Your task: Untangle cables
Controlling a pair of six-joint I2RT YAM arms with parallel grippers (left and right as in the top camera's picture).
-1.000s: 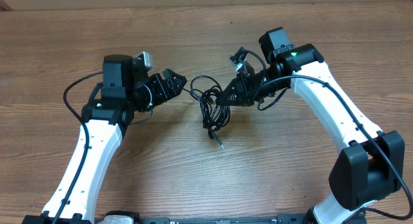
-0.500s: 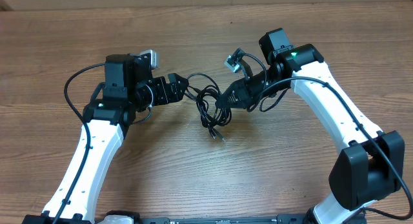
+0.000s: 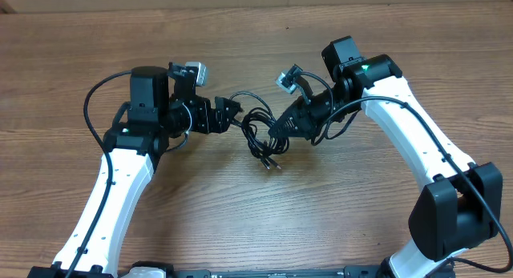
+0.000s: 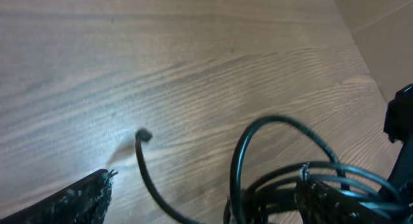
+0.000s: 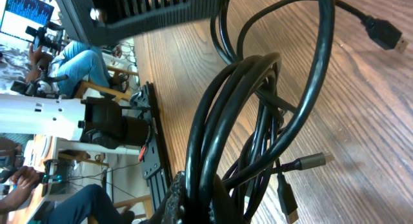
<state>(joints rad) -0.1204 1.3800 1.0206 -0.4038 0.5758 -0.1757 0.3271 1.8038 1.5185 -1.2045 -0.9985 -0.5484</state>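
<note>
**Wooden table (image 3: 385, 38): cable separation in hand**

Overhead: the cables (image 3: 258, 142) are bunched at centre; the right gripper (image 3: 278, 127) is clamped on them; the left gripper (image 3: 231, 111) is spread wide. Left wrist: a loop is framed, ungripped; right wrist: strands are pinched together; next, it is judged, one loop must be seized.

No text, label, brand or number could be read on anything. Only a lit screen (image 5: 24, 10), far beyond the right fingers (image 5: 184, 201), was seen, too blurred to be read.
</note>
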